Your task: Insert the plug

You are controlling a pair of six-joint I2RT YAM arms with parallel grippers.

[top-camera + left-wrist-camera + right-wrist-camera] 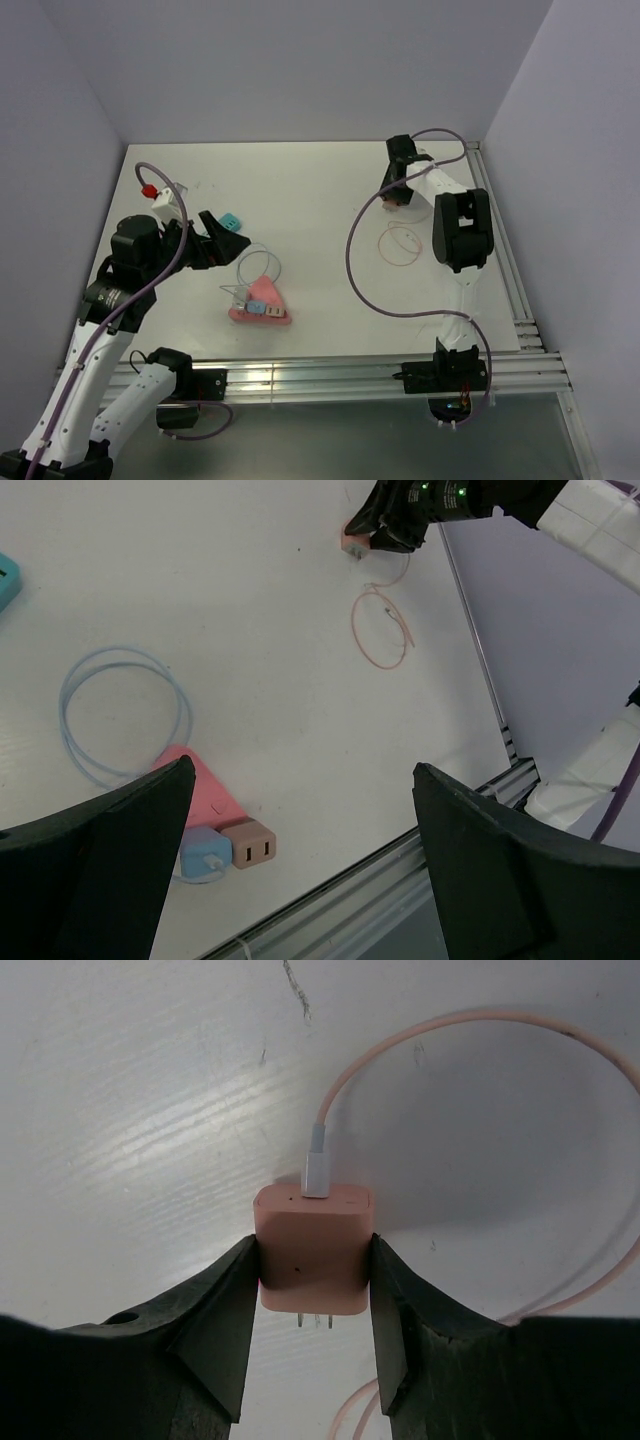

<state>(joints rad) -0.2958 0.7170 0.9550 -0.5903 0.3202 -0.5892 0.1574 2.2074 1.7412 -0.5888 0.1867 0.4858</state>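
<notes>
Plug [313, 1225] is a smooth, salmon-pink block with rounded corners, at the far right of the table [300, 190]. The right gripper [314, 1270] is clamped on its two flat sides. The matte black, wedge-shaped fingers [225, 1320] press against it from left and right. Two thin metal prongs [312, 1322] stick out of its near face. On the opposite face a glossy white connector [316, 1165] sits in a port. From it a thin pink cable [480, 1020] curves away and lies in a loose ring on the table just near of the plug. The pictures do not settle whether the block rests on the surface or hangs just above it.

The table is white with a faint brushed grain and a few dark scuffs. A ribbed aluminium rail [330, 375] runs along its near edge.

The power strip [262, 300], a pink rounded triangle, lies left of centre, well apart from the plug. At its near side a light blue adapter [205, 850] and a brown adapter [250, 843] with two slots sit side by side. A pale blue cable [120, 715] coils in a ring just beyond it.

The left gripper [300, 770] hovers over this area with its broad black fingers spread wide and nothing between them. A small teal block [231, 220] lies beside it on the far side.
</notes>
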